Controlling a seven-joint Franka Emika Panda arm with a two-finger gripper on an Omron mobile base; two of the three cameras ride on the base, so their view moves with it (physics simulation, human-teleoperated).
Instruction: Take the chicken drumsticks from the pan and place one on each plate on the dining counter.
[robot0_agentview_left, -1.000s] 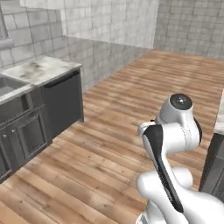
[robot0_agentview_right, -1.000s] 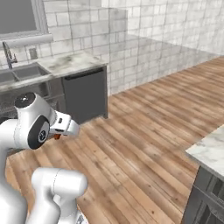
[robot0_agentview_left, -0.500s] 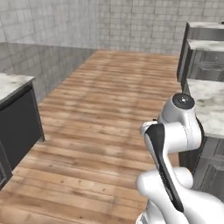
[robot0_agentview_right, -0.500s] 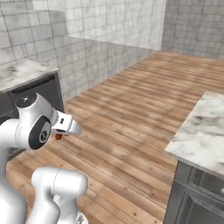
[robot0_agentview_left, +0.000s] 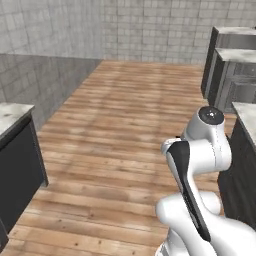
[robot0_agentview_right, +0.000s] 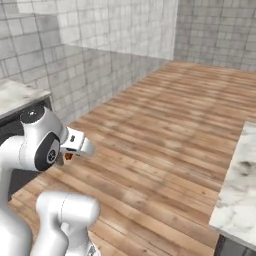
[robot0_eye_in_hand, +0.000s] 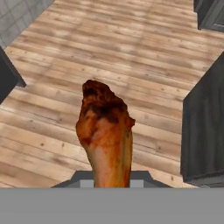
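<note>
While a chicken drumstick (robot0_eye_in_hand: 106, 133) was gripped in the end effector (robot0_eye_in_hand: 109, 177) above the wood floor (robot0_agentview_left: 120, 125), transport was judged underway; locating a plate on the dining bench was needed next.

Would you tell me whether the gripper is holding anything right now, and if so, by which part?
It holds a chicken drumstick by its narrow lower end; the thick browned end sticks out ahead of the gripper.
</note>
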